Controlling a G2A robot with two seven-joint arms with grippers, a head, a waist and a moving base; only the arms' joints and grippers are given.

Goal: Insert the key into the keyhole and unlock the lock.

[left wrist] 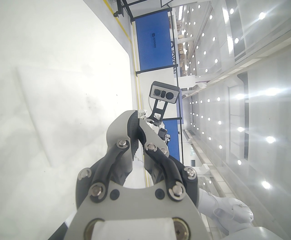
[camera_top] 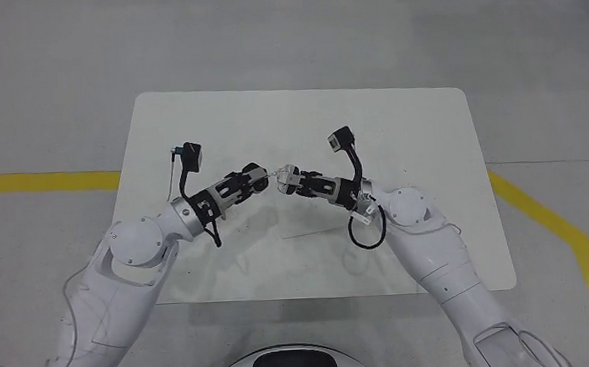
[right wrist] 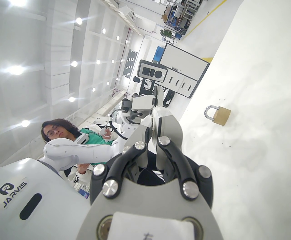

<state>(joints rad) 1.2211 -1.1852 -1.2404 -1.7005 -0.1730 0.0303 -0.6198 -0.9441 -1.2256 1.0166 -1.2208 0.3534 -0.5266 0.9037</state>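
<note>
A brass padlock point(right wrist: 218, 116) with a steel shackle lies flat on the white table point(camera_top: 422, 127), apart from both grippers. Above the middle of the table the two grippers meet tip to tip. My right gripper point(right wrist: 155, 126) is shut, with a thin pale metal strip that looks like the key point(right wrist: 154, 129) edge-on between its fingers. My left gripper point(left wrist: 137, 127) is shut, its black pads pressed together. A small silvery bit point(left wrist: 142, 112) shows just past its tips, where the right gripper point(left wrist: 159, 129) faces it. In the top view the left gripper point(camera_top: 266, 175) and right gripper point(camera_top: 290, 176) almost touch.
Bare tabletop spreads all around the arms, with rounded corners and edges well away from the grippers. A yellow floor line point(camera_top: 34, 181) runs past the table on both sides. A white cabinet point(right wrist: 181, 75) stands beyond the table's far edge.
</note>
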